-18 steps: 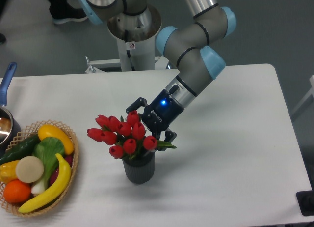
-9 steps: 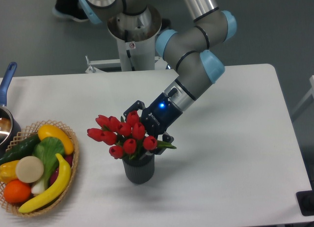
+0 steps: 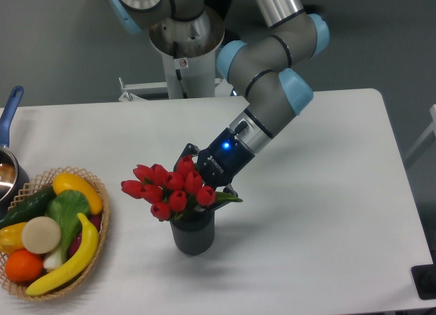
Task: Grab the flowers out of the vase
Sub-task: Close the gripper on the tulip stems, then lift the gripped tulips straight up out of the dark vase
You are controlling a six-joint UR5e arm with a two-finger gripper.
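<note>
White desk sitting on a grey floor; gripper is reaching behind the flowers, can't tell its state.

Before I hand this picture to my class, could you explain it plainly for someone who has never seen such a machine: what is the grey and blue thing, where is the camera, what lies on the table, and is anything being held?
The grey and blue thing is a robot arm. Its gripper, a two-fingered claw, is pushed in behind the flowers, red tulip buds standing in the vase, a dark ribbed cup. The blooms hide its fingers, so I cannot tell whether it holds the stems. A fixed camera looks down from across the white table. At the left sit a wicker basket of fruit and vegetables and a blue-handled pot.
</note>
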